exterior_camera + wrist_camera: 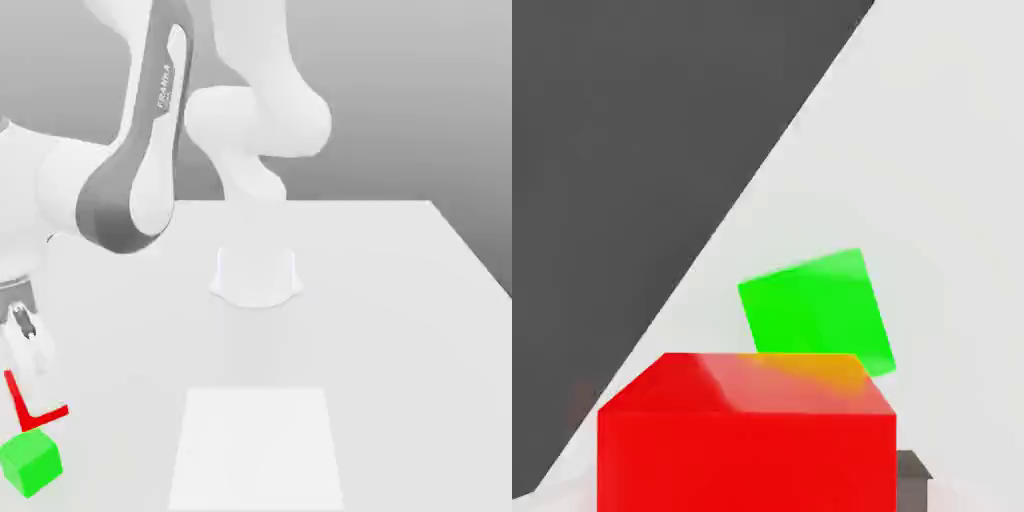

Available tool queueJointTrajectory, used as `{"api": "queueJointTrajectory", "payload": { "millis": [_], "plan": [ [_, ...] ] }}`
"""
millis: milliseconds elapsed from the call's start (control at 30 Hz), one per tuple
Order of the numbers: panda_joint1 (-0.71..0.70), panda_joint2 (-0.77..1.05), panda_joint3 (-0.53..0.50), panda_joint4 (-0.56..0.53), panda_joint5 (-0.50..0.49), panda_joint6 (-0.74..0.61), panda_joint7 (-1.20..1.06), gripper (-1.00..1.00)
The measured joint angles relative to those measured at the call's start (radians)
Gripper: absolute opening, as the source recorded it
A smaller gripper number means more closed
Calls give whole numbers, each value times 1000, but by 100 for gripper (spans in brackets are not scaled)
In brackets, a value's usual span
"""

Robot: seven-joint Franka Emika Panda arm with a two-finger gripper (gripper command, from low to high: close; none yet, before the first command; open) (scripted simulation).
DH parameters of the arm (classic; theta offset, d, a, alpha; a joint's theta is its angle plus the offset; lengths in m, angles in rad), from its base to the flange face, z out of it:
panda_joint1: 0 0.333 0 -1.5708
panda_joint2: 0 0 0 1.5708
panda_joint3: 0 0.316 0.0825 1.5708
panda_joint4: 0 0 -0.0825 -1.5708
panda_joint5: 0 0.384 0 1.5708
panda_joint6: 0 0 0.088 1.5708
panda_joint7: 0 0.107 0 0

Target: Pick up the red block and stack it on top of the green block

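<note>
**Operator:** What is the gripper [28, 335] doing, and where is the red block [747, 440]?

**Technician:** The gripper is sitting at the exterior view's left edge, low over the table [400, 300], with its fingers drawn in tight. In the hand view the red block is lying right under the camera — apparently clamped between the fingers, though the contact itself is hidden. The green block [31, 463] is resting on the table just below the gripper, near the table's edge.

**Operator:** How is the red block likely handling?

**Technician:** Judging by appearance, it is behaving as a small rigid cube — light, stiff, not fragile. Its matte flat faces are probably giving fair friction. The sound hold is on two opposite side faces, centred, so the cube is not twisting in the grip.

**Operator:** Any containers in play?

**Technician:** None are appearing. A pale square patch [258, 445] is lying flat on the table, well apart from the green block, with nothing on it.
</note>
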Motion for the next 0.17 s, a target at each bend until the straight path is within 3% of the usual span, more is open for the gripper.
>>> {"api": "queueJointTrajectory", "payload": {
  "millis": [33, 67, 167],
  "plan": [
    [-8, 35, 7, 5, 13, 30, -8, -100],
    [-15, 67, 15, 8, 24, 58, -15, 100],
    [-15, 67, 15, 8, 24, 58, -15, 100]
  ]
}}
